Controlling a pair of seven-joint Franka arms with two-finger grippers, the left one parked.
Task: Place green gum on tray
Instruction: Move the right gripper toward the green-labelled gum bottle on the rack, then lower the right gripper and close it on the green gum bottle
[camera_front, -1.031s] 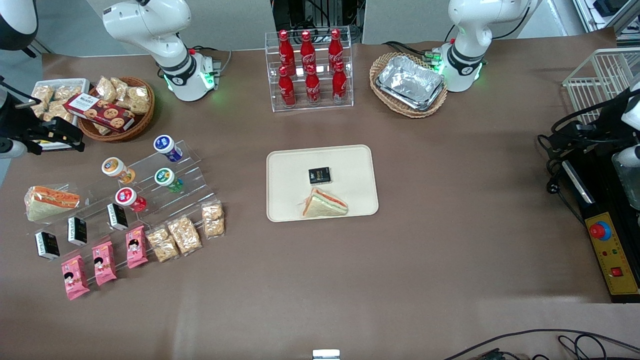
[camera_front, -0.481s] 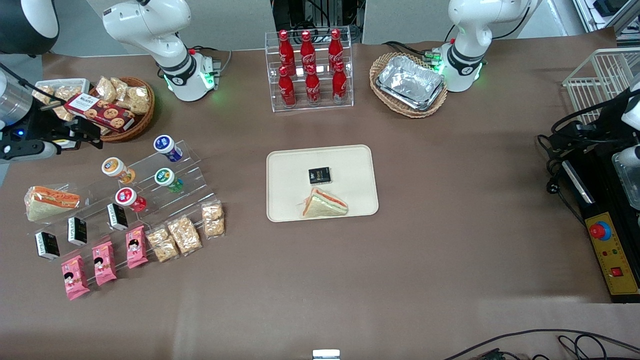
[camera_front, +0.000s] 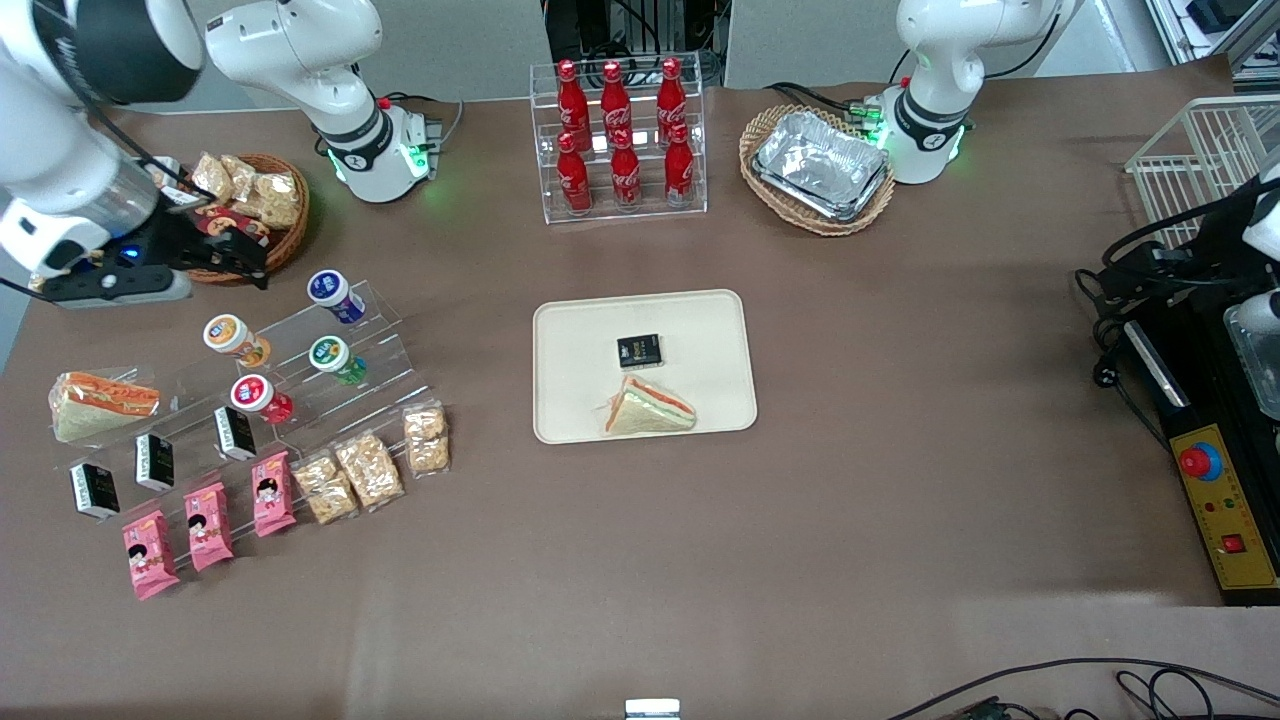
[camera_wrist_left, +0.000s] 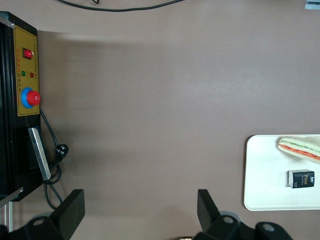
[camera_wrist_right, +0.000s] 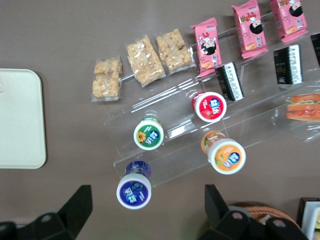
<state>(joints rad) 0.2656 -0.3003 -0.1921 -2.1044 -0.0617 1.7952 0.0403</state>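
Observation:
The green gum (camera_front: 333, 358) lies on a step of a clear acrylic stand (camera_front: 385, 345), white cap toward the front camera. In the right wrist view the green gum (camera_wrist_right: 149, 135) sits among the other gum bottles. The beige tray (camera_front: 580, 330) lies at the table's middle and holds a sandwich (camera_front: 650, 408) and a small black box (camera_front: 639, 350); its edge shows in the right wrist view (camera_wrist_right: 20, 120). My right gripper (camera_front: 245, 258) hangs open and empty above the table, farther from the front camera than the stand. In its own view the gripper (camera_wrist_right: 148, 207) stands over the blue gum.
Blue gum (camera_front: 333, 293), orange gum (camera_front: 232, 338) and red gum (camera_front: 258, 396) share the stand. A wicker snack basket (camera_front: 285, 215) is beside the gripper. Snack packets (camera_front: 370, 465) lie nearer the camera. A cola rack (camera_front: 620, 140) and foil trays (camera_front: 820, 165) stand at the back.
My right arm has swung in from the table's edge toward the acrylic stand; the gripper now hangs near the blue gum. Nothing on the table has moved.

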